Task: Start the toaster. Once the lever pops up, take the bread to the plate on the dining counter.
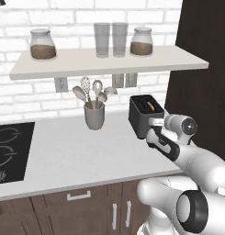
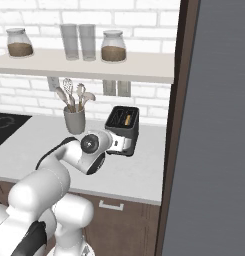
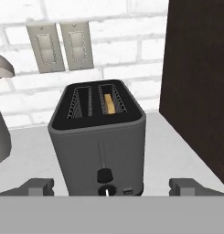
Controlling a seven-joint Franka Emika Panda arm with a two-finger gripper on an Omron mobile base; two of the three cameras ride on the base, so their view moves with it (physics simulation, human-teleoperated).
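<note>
The dark-grey toaster stands on the white worktop by the dark cabinet side, also in the base views. The bread sits low in its right slot, a yellow-tan edge showing. The toaster's black lever is at the bottom of its front track, just above a small knob. My gripper is open right in front of the toaster's lower front, one finger on each side and nothing between them; the hand is level with it. The plate and dining counter are out of view.
A grey utensil cup with spoons and a whisk stands left of the toaster. A black hob lies at the far left. A shelf with jars and glasses hangs above. A tall dark cabinet walls off the right.
</note>
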